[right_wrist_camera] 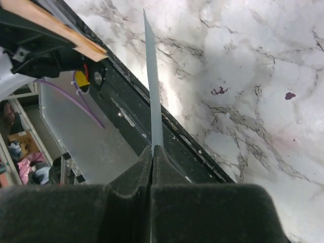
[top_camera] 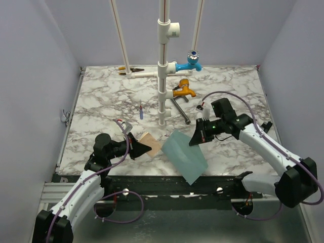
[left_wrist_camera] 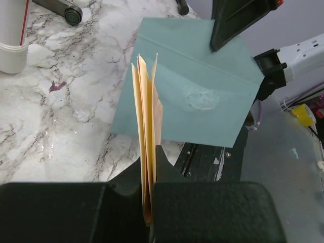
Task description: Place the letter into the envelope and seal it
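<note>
My left gripper (top_camera: 144,148) is shut on the tan letter (top_camera: 152,143), held up off the table; in the left wrist view the folded letter (left_wrist_camera: 146,126) stands edge-on between the jaws. My right gripper (top_camera: 195,139) is shut on the middle of the upper right edge of the teal-blue envelope (top_camera: 188,155), which hangs tilted over the table's near edge. The envelope (left_wrist_camera: 197,86) shows its flap crease and a round mark in the left wrist view, just beyond the letter. In the right wrist view the envelope (right_wrist_camera: 152,91) is edge-on and the letter (right_wrist_camera: 55,28) is at the top left.
A white pipe stand (top_camera: 163,66) with a blue tap (top_camera: 192,62) and an orange tap (top_camera: 183,91) rises at table centre. A metal rod (top_camera: 179,110), a small blue pen (top_camera: 141,110) and a tool (top_camera: 126,70) lie behind. The black front rail (top_camera: 167,185) runs under the envelope.
</note>
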Motion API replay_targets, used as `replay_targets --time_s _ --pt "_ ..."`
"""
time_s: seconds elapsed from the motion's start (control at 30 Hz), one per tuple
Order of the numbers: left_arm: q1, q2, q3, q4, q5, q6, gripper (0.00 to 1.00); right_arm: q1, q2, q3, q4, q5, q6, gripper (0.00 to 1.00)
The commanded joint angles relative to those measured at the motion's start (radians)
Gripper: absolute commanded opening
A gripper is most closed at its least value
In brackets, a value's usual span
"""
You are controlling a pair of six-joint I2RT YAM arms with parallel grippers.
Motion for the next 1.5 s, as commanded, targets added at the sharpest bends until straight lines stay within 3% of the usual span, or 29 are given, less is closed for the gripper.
replay_targets --time_s 0.0,0.3,0.37,0.43,0.47,0.67,0.77,0.9,0.97,1.0,1.1,1.2,1.33,1.47 --pt "0.005 0.000 -0.009 0.021 -0.010 0.015 0.00 0.017 0.058 -0.102 0.228 -0.064 0.041 0.01" --pt "0.005 0.014 -0.005 0.019 -0.004 0.033 0.00 0.017 0.219 -0.228 0.552 -0.130 0.069 0.03" --pt "0.005 0.021 -0.004 0.019 -0.003 0.036 0.00 0.018 0.243 -0.228 0.556 -0.081 0.052 0.20" --pt "0.005 0.027 -0.003 0.019 0.002 0.035 0.00 0.017 0.257 -0.202 0.513 0.007 0.019 0.46" --pt "0.005 0.030 -0.001 0.019 0.008 0.035 0.00 0.017 0.260 -0.183 0.477 0.052 -0.009 0.53" --pt "-0.004 0.049 0.020 0.019 0.092 0.089 0.00 0.035 0.170 -0.119 0.289 0.191 -0.162 0.62" --pt "-0.012 0.065 0.030 0.022 0.115 0.104 0.00 0.149 0.074 -0.129 0.289 0.191 -0.234 0.67" --pt "-0.034 0.083 0.053 0.028 0.178 0.152 0.00 0.333 -0.077 -0.219 0.491 0.163 -0.252 0.75" --pt "-0.048 0.091 0.065 0.028 0.207 0.178 0.00 0.343 -0.126 -0.289 0.675 0.148 -0.175 0.76" --pt "-0.056 0.096 0.072 0.029 0.224 0.193 0.00 0.344 -0.141 -0.325 0.783 0.163 -0.136 0.84" --pt "-0.090 0.110 0.079 0.028 0.268 0.226 0.00 0.351 -0.142 -0.379 0.998 0.167 -0.055 0.88" --pt "-0.119 0.126 0.083 0.029 0.276 0.239 0.00 0.364 -0.077 -0.353 1.045 0.152 -0.047 0.88" --pt "-0.133 0.143 0.094 0.029 0.248 0.251 0.00 0.400 -0.020 -0.338 1.068 0.095 -0.084 1.00" --pt "-0.153 0.155 0.107 0.029 0.265 0.275 0.00 0.409 0.007 -0.345 1.106 0.044 -0.075 1.00"
